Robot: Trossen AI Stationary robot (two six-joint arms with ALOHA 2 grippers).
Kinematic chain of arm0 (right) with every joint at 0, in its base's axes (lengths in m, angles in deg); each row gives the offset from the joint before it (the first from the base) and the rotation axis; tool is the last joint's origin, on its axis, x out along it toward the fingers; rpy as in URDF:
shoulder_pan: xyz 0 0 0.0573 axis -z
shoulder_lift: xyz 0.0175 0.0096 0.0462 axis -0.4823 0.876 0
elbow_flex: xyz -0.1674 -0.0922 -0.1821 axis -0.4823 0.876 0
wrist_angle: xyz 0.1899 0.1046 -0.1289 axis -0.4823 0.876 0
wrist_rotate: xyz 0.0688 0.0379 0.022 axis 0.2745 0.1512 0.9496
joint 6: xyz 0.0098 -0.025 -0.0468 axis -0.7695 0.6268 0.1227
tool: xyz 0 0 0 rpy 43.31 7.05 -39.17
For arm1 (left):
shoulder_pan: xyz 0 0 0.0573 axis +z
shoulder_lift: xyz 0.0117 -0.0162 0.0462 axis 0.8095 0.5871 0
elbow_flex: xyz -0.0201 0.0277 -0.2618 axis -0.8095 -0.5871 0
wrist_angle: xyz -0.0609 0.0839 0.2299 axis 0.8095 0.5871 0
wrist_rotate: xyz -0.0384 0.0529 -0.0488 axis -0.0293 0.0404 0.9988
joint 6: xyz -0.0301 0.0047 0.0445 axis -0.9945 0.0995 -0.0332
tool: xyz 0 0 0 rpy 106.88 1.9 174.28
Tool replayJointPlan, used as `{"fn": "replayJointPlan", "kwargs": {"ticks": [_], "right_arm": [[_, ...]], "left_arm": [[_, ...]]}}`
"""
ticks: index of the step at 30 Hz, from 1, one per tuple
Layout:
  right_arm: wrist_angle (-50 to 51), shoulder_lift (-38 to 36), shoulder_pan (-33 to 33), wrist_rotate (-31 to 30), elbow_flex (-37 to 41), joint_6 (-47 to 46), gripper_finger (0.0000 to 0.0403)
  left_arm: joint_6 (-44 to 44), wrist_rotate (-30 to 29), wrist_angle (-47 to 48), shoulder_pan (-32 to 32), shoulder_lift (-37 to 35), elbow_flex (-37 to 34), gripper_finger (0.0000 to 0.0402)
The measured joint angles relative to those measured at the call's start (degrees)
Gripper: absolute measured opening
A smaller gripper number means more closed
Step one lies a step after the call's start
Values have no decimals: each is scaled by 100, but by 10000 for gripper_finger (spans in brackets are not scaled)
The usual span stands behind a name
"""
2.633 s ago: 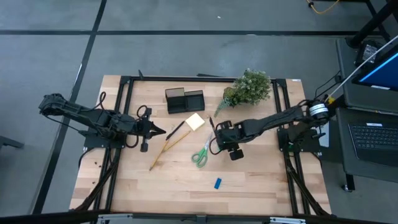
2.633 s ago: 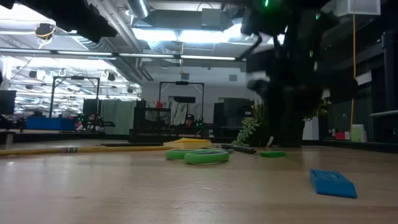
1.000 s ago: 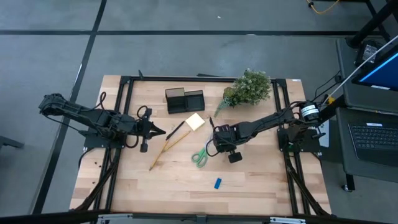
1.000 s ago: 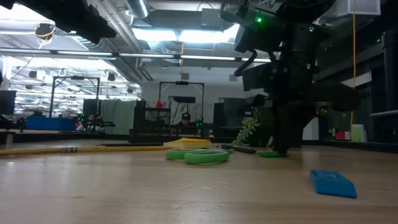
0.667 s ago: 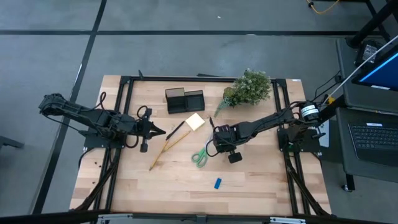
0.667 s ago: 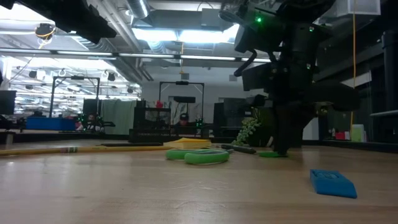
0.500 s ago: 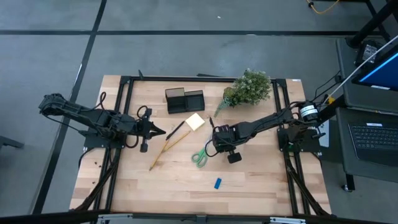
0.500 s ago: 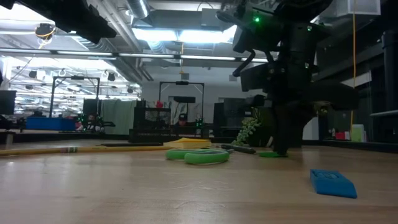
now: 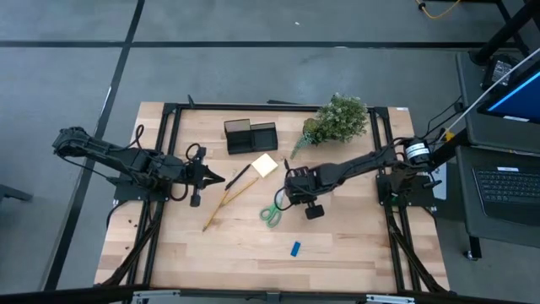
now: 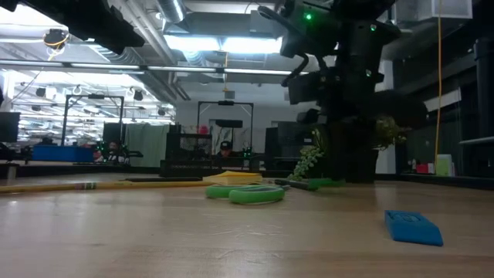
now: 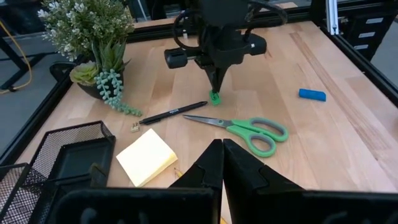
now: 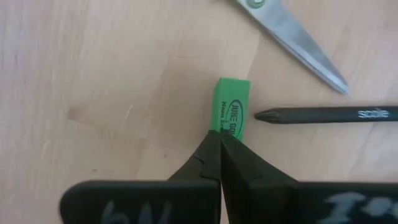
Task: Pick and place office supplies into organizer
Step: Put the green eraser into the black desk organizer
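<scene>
My right gripper (image 11: 216, 91) stands mid-table, pointing steeply down, shut empty at the small green piece (image 12: 231, 111). A black pen (image 12: 323, 114) and green-handled scissors (image 11: 242, 127) lie flat on the wood beside it. The yellow sticky-note pad (image 9: 265, 165) lies toward the far side. The black mesh organizer (image 9: 251, 136) stands farther back. A wooden pencil (image 9: 226, 204) and the small blue piece (image 9: 295, 248) lie nearer the front. My left gripper (image 9: 221, 178) hovers shut over the table's left part, holding nothing. My right gripper is at one short end of the green piece (image 12: 222, 129), with nothing between its two fingertips. The fingers come from above, pointing steeply down. The piece reaches out beyond the fingertips, printed face showing.
A bushy potted plant (image 9: 336, 120) stands at the far right, close behind my right arm. A second dark pen (image 9: 239, 176) lies just ahead of my left gripper. Black frame rails (image 9: 169, 152) run along the table's sides. Bare wood lies along the near edge.
My right gripper has come down a little and shifted slightly toward the table's left. Scissors, pen and pad have stayed where they were.
</scene>
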Motion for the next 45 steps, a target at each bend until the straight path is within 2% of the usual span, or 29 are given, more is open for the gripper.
{"fn": "replayJointPlan", "kwargs": {"ticks": [21,29,36,45], "right_arm": [[1001,-22,-7,22,-1372,28,0],[1121,-22,-7,24,-1495,-17,0],[1316,-24,-7,31,-1495,-415,9],[1439,-28,-7,60,-1495,-1817,42]], "left_arm": [[114,-40,-1,0,-1,0,3],[114,-44,-1,2,0,0,3],[114,-46,-1,0,-1,0,3],[112,-44,-1,2,-1,0,3]]}}
